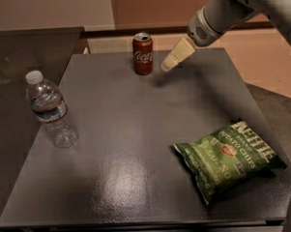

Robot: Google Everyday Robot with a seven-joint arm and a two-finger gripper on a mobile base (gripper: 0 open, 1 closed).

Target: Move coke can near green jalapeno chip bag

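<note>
We see the coke can [143, 53] standing upright at the far edge of the dark grey tabletop [132, 138], a little left of the middle, silver top up, white script facing us. The end effector [167, 65] hangs just to the right of the can, near it, with a narrow gap showing between the two. It reads as a cream wedge angled down and to the left, tip low over the tabletop, with a dark shadow on the surface beneath it. We cannot tell whether the end effector is spread or pressed together. The grey arm [228, 10] runs from it up into the top right corner of the view.

The green jalapeno chip bag [228, 159] lies flat at the near right of the tabletop, well apart from the can. It is turned so that its white Kettle lettering slopes down toward the right edge, and a small red emblem sits around mid-bag. Its right end comes close to the right edge of the tabletop.

A clear plastic water bottle [51, 110] with a white cap stands upright on the left side, near the left edge, well apart from both can and bag. A label band wraps its upper body.

A pale patch of glare sits on the tabletop, front and centre. Beyond the tabletop we see tan floor on the right and another dark surface on the left.
</note>
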